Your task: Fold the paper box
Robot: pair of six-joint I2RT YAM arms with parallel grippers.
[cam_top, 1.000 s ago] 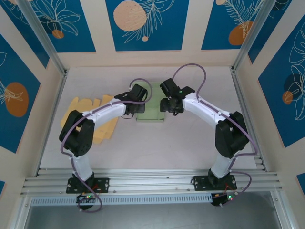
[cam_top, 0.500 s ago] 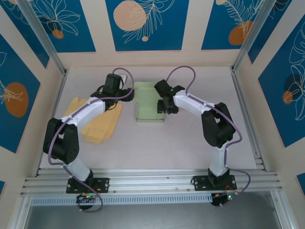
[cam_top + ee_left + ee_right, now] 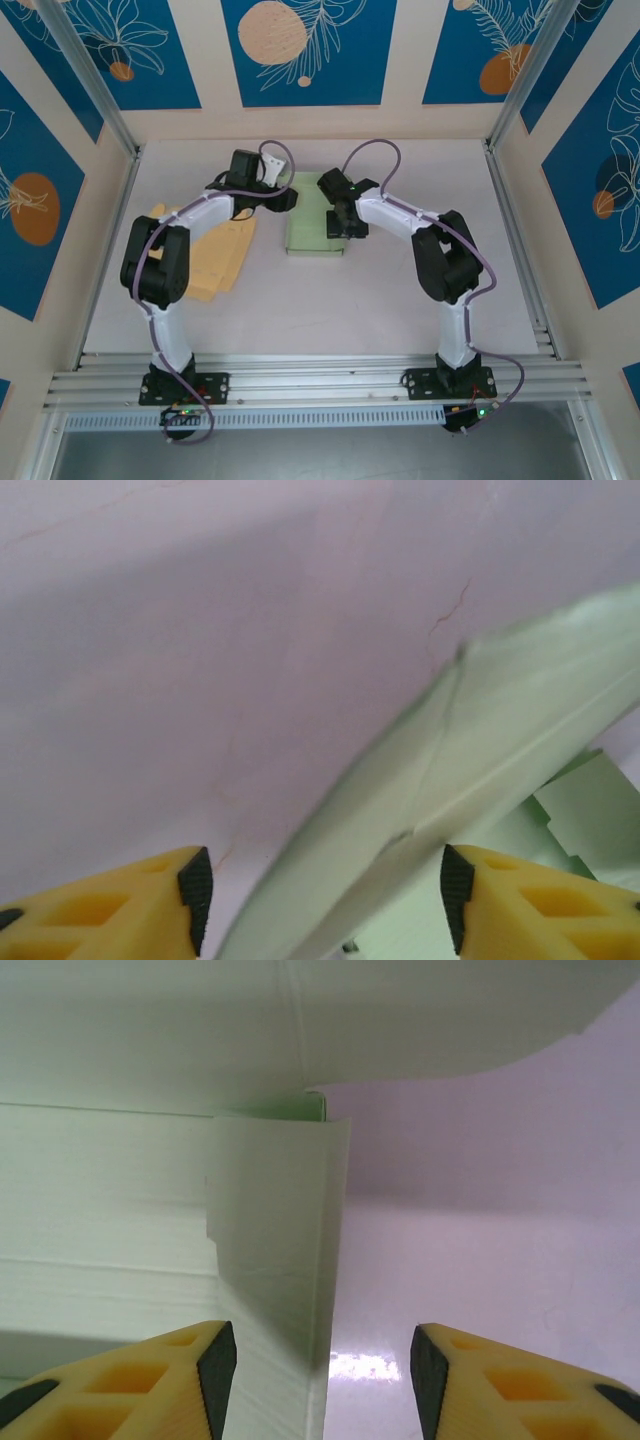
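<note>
The pale green paper box (image 3: 311, 232) lies half-formed at the table's middle back. My left gripper (image 3: 284, 198) is at its left edge, open. In the left wrist view its fingertips (image 3: 325, 905) straddle a tilted green side wall (image 3: 440, 770) without touching it. My right gripper (image 3: 347, 224) hangs over the box's right side, open. In the right wrist view its fingertips (image 3: 320, 1370) stand either side of an upright green flap (image 3: 280, 1230), with the box floor (image 3: 100, 1210) to the left and bare table to the right.
A pile of flat yellow box blanks (image 3: 212, 262) lies left of the green box, under my left arm. The pale mat (image 3: 330, 300) is bordered by aluminium rails (image 3: 310, 380) in front and at the sides.
My left gripper swung away to the back left, then came back right to the box's left edge. My right gripper crept down and left along the box's right side.
</note>
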